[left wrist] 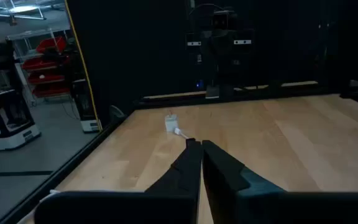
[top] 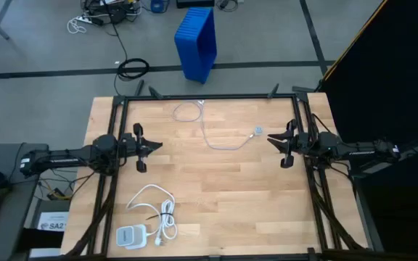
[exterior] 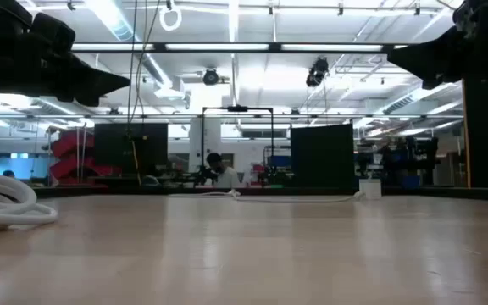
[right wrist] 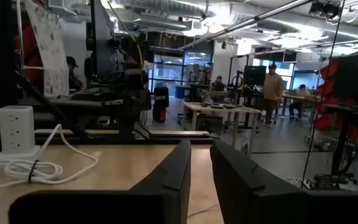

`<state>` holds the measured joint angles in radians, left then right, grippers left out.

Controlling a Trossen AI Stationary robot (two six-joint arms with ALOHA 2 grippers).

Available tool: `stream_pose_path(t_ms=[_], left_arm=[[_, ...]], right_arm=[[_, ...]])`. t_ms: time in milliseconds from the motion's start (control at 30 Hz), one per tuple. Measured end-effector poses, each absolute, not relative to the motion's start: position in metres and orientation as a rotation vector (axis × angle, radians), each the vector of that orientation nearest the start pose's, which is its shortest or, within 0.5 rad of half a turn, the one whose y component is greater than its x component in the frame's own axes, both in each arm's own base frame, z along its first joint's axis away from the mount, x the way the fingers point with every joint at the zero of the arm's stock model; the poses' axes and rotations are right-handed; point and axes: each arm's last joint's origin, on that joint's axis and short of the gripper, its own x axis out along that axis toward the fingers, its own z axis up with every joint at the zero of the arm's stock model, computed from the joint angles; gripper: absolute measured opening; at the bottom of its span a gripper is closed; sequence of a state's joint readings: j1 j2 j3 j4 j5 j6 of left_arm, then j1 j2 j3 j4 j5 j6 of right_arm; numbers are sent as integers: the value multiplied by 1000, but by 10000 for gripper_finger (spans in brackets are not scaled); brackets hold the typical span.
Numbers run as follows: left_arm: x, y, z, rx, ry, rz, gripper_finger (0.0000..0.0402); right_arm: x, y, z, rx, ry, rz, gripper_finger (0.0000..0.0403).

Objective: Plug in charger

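The power strip, a white block with outlets, stands upright at the table's near left, and it also shows in the right wrist view. Its thick white cord lies coiled on the wood beside it. My left gripper hovers shut above the table's left side, farther from the near edge than the power strip. My right gripper hovers at the right side, its fingers a narrow gap apart with nothing between them. Both point level toward the table's middle.
A thin white cable lies across the far middle of the table, and the small white charger at its end also shows in the left wrist view. A dark frame edges the table. A blue bin stands on the floor beyond.
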<state>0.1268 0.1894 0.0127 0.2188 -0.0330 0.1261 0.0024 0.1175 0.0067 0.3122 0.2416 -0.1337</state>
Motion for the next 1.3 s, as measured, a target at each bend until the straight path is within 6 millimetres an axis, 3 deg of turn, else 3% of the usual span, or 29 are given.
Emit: stream_pose_path(t_ms=[867, 1300], left_arm=[[108, 15, 173, 128, -32, 162, 1], [108, 15, 173, 128, -32, 162, 1]], right_arm=[[102, -7, 186, -108, -184, -252, 25], [102, -7, 186, -108, -184, -251, 40]])
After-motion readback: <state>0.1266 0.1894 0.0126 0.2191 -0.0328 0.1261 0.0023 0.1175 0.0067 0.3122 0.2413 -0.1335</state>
